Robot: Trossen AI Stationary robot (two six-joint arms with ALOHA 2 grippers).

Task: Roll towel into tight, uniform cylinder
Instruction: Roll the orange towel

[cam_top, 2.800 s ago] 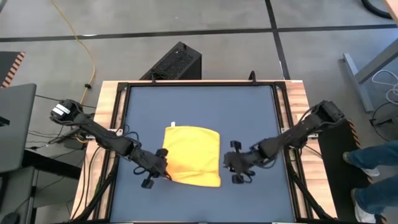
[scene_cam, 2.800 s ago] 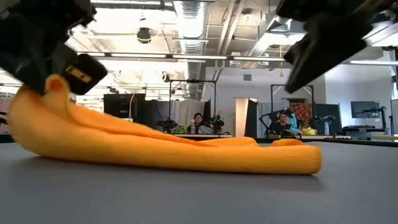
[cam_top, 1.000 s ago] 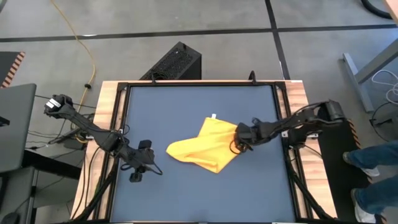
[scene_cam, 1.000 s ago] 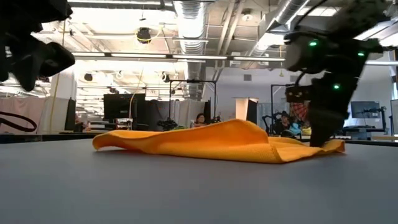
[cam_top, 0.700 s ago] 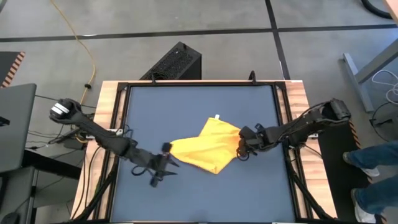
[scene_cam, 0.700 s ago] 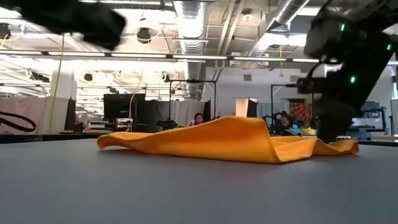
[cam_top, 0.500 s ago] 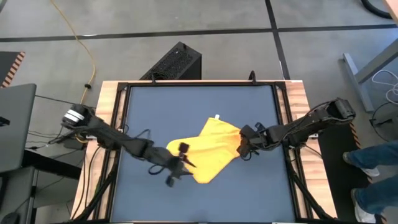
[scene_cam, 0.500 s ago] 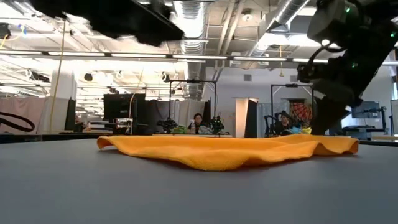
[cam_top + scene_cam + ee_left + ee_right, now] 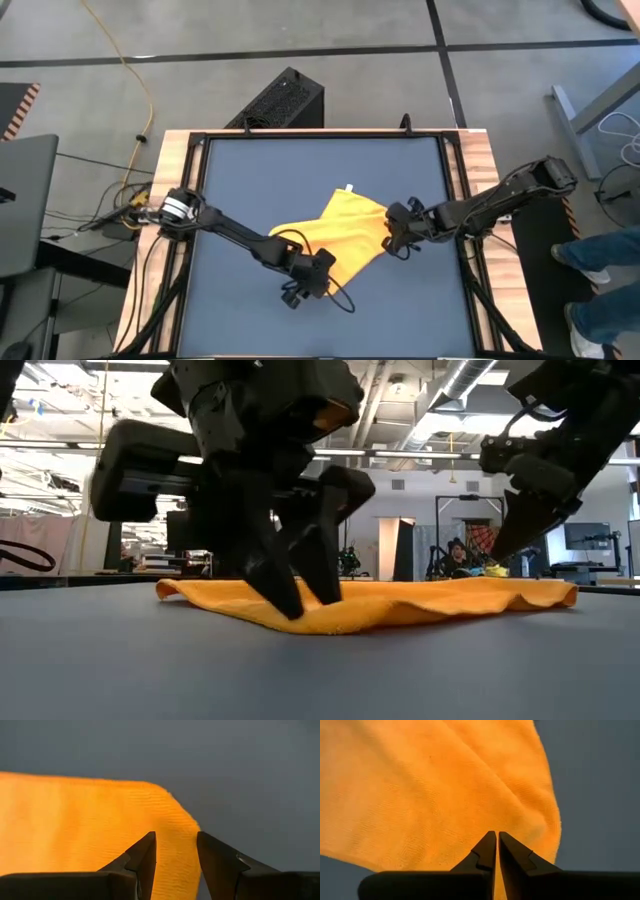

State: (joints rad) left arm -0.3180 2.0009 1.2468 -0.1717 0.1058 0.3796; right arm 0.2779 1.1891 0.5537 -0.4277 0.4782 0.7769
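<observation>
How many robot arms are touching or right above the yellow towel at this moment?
2. The left gripper is at the towel's near corner; the right gripper is at its right edge.

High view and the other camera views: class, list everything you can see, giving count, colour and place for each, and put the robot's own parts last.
towel: one, bright yellow, spread unrolled and rumpled on the mat, near the centre.
white tag: one, at the towel's far corner.
mat: one, dark blue, covering the table top.
table: one, light wooden edges with a black frame.
black box: one, on the floor behind the table.
yellow cable: one, on the floor at far left.
person: one, in blue trousers, at the right edge.
left gripper: one, dark, open, over the towel's near corner.
right gripper: one, dark, shut, at the towel's right edge.
</observation>
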